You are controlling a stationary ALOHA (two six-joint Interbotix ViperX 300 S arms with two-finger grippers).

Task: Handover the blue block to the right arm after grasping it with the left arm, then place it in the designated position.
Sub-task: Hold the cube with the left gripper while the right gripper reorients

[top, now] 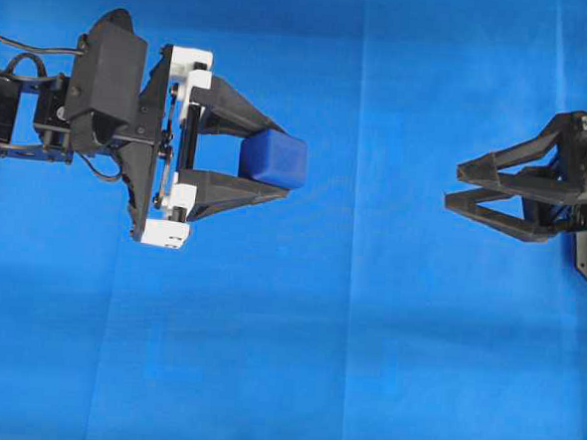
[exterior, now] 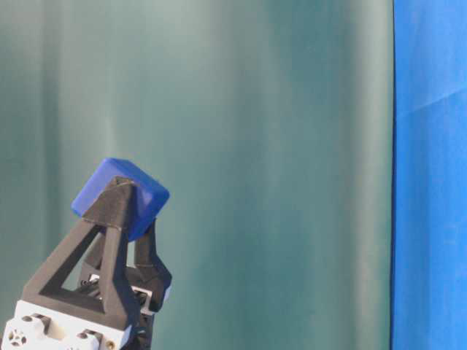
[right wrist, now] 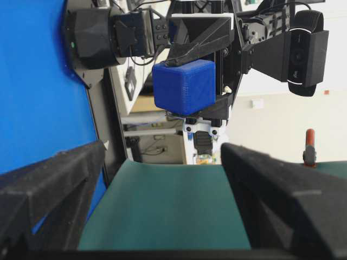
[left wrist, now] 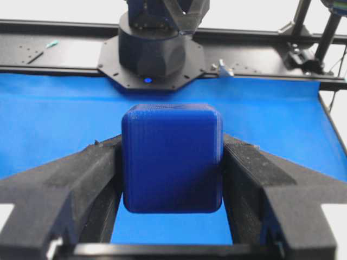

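While we are looking from overhead, our left hand (top: 267,164) is clamping the blue block (top: 274,158) above the blue tabletop (top: 345,363), our right hand (top: 453,186) gaping wide, well apart. Table-level, we are seeing the block (exterior: 120,195) raised in our left hand. Right-wrist, it (right wrist: 184,85) is facing spread fingers (right wrist: 271,179).

Left gripper (top: 282,169) at left of overhead view, fingers pointing right, blue block (top: 273,158) clamped between fingertips, raised above cloth (top: 345,363); right gripper (top: 453,185) at right edge, jaws spread, tips pointing left toward block; the two well apart, bare cloth between; block in line with right gripper's gap in right wrist view; right arm's base (left wrist: 152,51) beyond cloth's far edge in left wrist view
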